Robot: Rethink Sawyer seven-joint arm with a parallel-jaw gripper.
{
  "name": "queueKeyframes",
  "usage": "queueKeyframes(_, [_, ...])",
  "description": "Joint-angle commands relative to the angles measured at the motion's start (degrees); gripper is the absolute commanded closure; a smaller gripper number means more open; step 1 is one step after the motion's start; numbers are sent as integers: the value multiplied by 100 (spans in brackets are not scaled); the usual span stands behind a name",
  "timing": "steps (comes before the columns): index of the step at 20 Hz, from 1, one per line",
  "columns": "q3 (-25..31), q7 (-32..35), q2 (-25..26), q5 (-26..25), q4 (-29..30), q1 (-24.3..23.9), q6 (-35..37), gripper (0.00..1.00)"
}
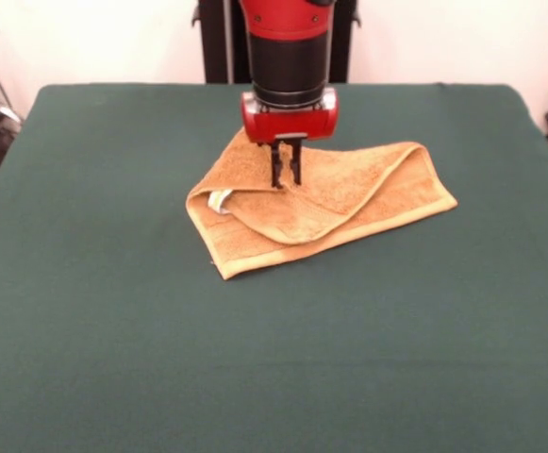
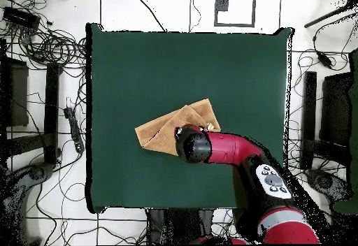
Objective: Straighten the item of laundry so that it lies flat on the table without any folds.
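The orange-tan towel (image 1: 349, 189) lies on the dark green table (image 1: 255, 359) a little beyond its middle, folded over on itself with a layer doubled across its near-left part. Its small white label (image 1: 220, 200) shows at the left corner. My gripper (image 1: 285, 181) points straight down on the towel's upper left part. Its two fingers stand close together, tips in the cloth, pinching a fold. In the overhead view the towel (image 2: 157, 131) sticks out from under the arm's wrist (image 2: 193, 145), which hides the fingers.
The table (image 2: 175, 61) is far wider than the towel on all sides. Cables and dark equipment (image 2: 42, 40) lie on the floor around the table. The arm (image 2: 238, 152) reaches in from the bottom right of the overhead view.
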Motion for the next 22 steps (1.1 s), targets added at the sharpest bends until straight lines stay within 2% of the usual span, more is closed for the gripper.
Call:
queueKeyframes(1, [623,-402,221,-466,392,-76,821,100])
queueKeyframes(12, [552,-399,-172,-834,514,-45,1182,100])
queueKeyframes(17, [525,-508,-438,-1002,705,-184,1311,100])
queueKeyframes(22, [530,-558,-487,-1175,733,-229,1366,100])
